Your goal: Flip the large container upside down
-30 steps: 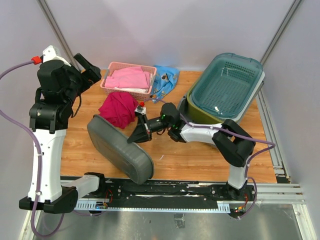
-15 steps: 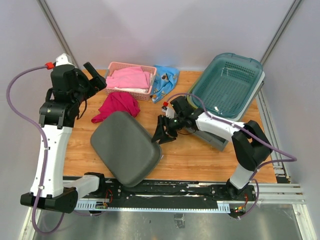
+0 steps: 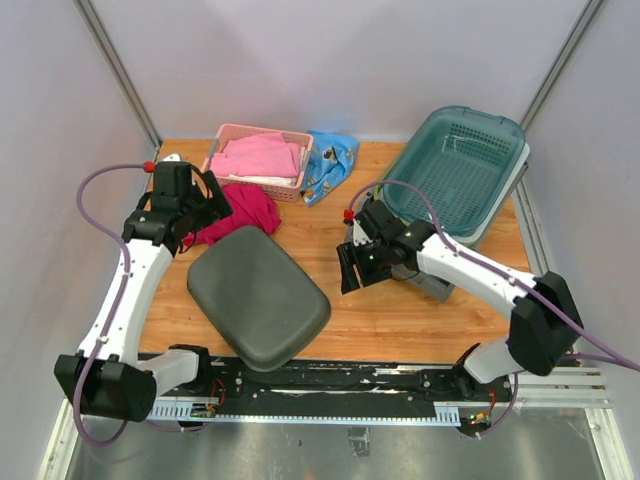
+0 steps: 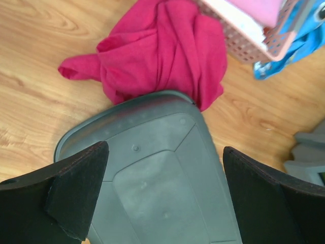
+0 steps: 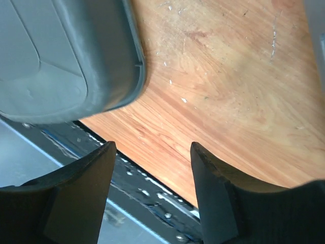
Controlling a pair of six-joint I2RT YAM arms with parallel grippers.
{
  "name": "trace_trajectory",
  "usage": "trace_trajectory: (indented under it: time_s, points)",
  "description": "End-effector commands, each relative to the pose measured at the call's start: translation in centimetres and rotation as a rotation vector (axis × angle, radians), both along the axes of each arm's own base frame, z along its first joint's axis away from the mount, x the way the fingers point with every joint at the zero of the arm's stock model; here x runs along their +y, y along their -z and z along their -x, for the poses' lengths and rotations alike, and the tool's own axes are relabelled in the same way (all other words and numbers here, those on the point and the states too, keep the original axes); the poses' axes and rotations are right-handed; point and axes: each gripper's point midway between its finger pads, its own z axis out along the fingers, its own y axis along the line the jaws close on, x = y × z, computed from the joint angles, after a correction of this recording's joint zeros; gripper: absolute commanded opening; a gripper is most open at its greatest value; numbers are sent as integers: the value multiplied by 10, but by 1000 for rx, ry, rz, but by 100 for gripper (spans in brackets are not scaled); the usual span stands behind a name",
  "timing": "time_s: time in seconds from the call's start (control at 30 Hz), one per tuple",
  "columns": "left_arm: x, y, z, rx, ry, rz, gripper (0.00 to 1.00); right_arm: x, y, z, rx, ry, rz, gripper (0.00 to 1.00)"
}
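Left wrist shows left pincer [image 4: 165,201] spread wide over the large container [image 4: 152,147], empty; right pincer [image 5: 152,170] partly open beside it, empty.

large container [image 3: 258,296] bottom-up on counter [image 3: 400,310], below your left fingers [image 4: 76,195], left of your right fingers [image 5: 76,198] | cloth [image 4: 157,56] just beyond left fingers, touching container

— What sits on the wooden table [image 3: 400,310]?
— At the front left, the large container [image 3: 258,296], base up (dark grey, smooth). A red cloth [image 3: 245,208] touches its far rim. Behind are a pink basket [image 3: 213,163] and a blue bag [image 3: 330,160], with stacked bins [image 3: 512,150] at the right.
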Motion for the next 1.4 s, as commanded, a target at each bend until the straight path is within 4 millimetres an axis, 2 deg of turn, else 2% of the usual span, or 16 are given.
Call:
trace_trajectory:
  time_s: [0.0, 0.13, 0.23, 0.33, 0.47, 0.57, 0.67, 0.8, 1.0, 1.13, 1.2, 1.37]
  points:
    - [1, 33, -18, 41, 13, -26, 99, -7, 2, 24, -208, -176, 118, 64]
    - [-1, 76, -28, 126, 17, -21, 99, 14, 21, 59, -254, -334, 132, 66]
    - [-9, 105, -30, 181, 46, 13, 99, 27, 33, 77, -244, -409, 123, 66]
    - [-23, 124, -27, 215, 103, 64, 99, 38, 44, 88, -227, -454, 122, 66]
    - [-41, 142, -14, 258, 193, 134, 99, 45, 55, 90, -199, -447, 132, 66]
    - [-53, 151, 2, 288, 233, 190, 99, 37, 63, 77, -195, -372, 204, 66]
    - [-72, 149, 18, 290, 279, 259, 99, 23, 71, 62, -160, -263, 238, 66]
    - [-97, 149, 44, 297, 317, 342, 99, -8, 76, 32, -137, -76, 274, 66]
    - [-129, 130, 74, 279, 390, 415, 99, -34, 65, -1, -183, 65, 280, 66]
    - [-127, 93, 70, 171, 391, 376, 99, -38, 61, 1, -195, 67, 257, 65]
    - [-118, 72, 63, 109, 362, 332, 99, -42, 69, 11, -175, 66, 243, 65]
    - [-101, 51, 51, 52, 288, 257, 99, -35, 77, 24, -148, 81, 198, 63]
